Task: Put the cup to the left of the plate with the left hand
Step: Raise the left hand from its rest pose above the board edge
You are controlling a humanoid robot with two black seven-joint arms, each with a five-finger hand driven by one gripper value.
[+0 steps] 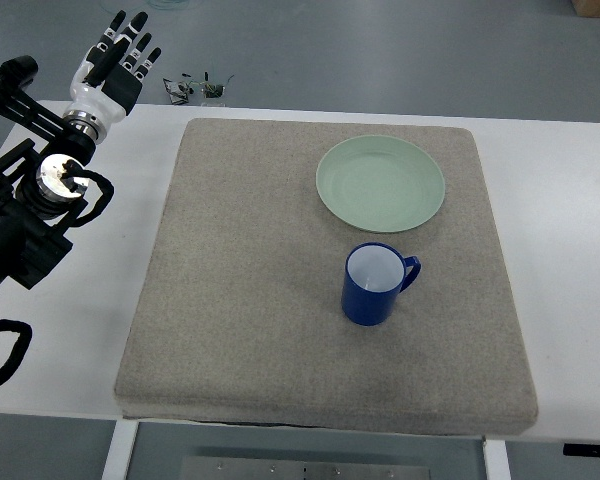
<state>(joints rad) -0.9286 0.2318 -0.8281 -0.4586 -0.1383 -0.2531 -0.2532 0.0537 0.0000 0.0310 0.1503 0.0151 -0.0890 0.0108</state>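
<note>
**Cup upright below the plate, left hand off the mat**

So, nearest me I see the blue cup [377, 284] standing upright on the grey mat [240, 300], white inside, handle pointing right — just below the pale green plate [381, 184], not touching it. The mat covers most of the white table [560, 200]. Far left, my left hand [115, 62] hovers at the table's back corner, fingers [130, 40] stretched out, holding nothing.
</note>
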